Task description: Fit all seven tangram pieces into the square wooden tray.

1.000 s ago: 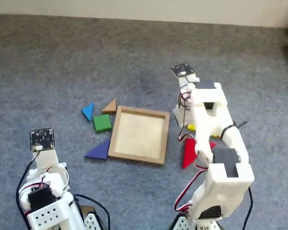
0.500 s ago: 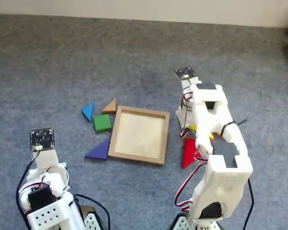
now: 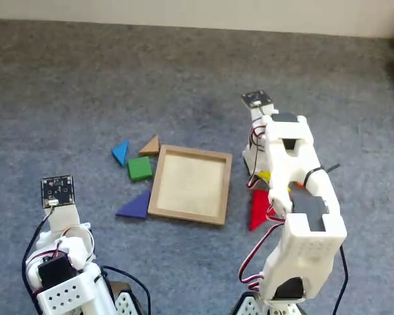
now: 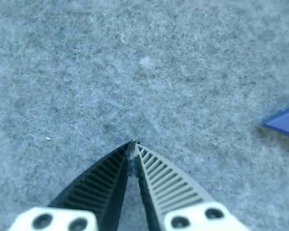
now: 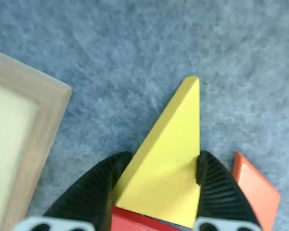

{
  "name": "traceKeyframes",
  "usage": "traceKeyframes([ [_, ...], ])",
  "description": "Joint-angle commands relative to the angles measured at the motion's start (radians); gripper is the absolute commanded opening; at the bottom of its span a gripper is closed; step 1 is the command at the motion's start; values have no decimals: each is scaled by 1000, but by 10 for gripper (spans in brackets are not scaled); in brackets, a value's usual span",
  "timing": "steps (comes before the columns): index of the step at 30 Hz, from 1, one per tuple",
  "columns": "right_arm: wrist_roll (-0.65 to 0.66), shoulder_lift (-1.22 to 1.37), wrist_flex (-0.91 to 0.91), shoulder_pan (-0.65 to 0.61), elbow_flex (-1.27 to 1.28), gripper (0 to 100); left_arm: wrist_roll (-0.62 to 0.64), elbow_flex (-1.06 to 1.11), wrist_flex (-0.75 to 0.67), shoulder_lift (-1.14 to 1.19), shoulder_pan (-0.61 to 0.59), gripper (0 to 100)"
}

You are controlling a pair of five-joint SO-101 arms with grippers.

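Observation:
The square wooden tray (image 3: 157,186) lies on the grey carpet with nothing in it. My right gripper (image 5: 159,161) is just right of it, closing on a yellow triangle (image 5: 176,139) that rests on the carpet, one finger against each of its sides. A red triangle (image 3: 257,209) and an orange piece (image 5: 256,188) lie close beside the yellow one. Left of the tray are a small blue triangle (image 3: 121,152), a brown triangle (image 3: 150,146), a green square (image 3: 140,168) and a dark blue triangle (image 3: 136,206). My left gripper (image 4: 134,144) is shut and holds nothing, low over bare carpet at the near left.
The tray's corner (image 5: 36,103) is close to my right gripper's left finger. The tip of the dark blue triangle (image 4: 285,121) shows off to one side of my left gripper. Open carpet stretches behind the tray and at the far left.
My right arm has come down a little and settled over the yellow triangle. The left arm and the pieces left of the tray have kept still.

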Motion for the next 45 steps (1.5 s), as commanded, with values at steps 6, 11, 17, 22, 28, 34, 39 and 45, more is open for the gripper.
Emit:
traceKeyframes([
  [6,0,-21,2,30,-33,57,0,21,11,-64,-16,8],
  [11,3,-21,-1,31,-33,6,0,21,11,-64,-16,8],
  [17,3,-35,4,31,-50,4,0,21,11,-64,-16,8],
  [22,3,-160,5,28,-76,4,0,21,11,-64,-16,8],
  [28,5,-277,5,-21,-81,4,0,21,11,-64,-16,8],
  [34,5,-286,5,-124,-151,4,0,21,11,-64,-16,8],
  [39,12,-283,2,-240,-217,4,0,21,11,-64,-16,8],
  [45,183,-283,-2,-372,-217,4,0,21,11,-61,-16,8],
])
